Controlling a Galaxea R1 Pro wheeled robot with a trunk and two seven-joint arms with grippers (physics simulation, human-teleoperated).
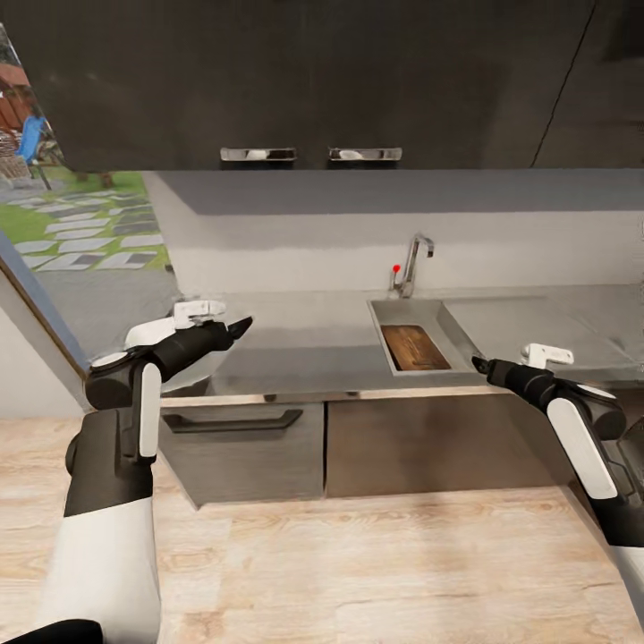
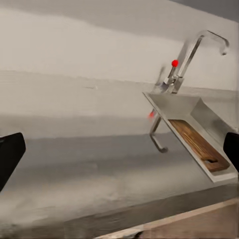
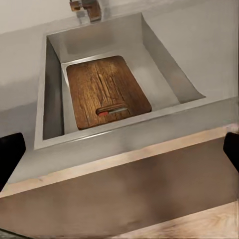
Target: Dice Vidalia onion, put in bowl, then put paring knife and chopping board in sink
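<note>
The grey steel sink (image 1: 385, 309) is set in the glossy grey countertop (image 1: 304, 344), with its chrome tap (image 1: 413, 259) behind it. Flat on the basin floor lies the dark brown chopping board (image 1: 413, 347) (image 3: 99, 84) (image 2: 196, 142). The red-handled paring knife (image 3: 112, 110) rests under the board, showing through its slot. My left gripper (image 1: 241, 326) hovers open over the counter left of the sink, its fingers (image 2: 10, 154) wide apart. Near the counter's front edge right of the basin, my right gripper (image 1: 478, 364) is open, its fingers (image 3: 10, 154) spread and holding nothing. The onion is out of view; the bowl is partly visible behind my left arm.
Dark upper cabinets (image 1: 304, 80) with chrome handles hang low over the counter. Dark base cabinets with a drawer handle (image 1: 233, 420) stand below the front edge. A window (image 1: 72, 215) is at the left. The drainboard (image 1: 528, 322) lies right of the basin. Wood floor (image 1: 358, 563) is underfoot.
</note>
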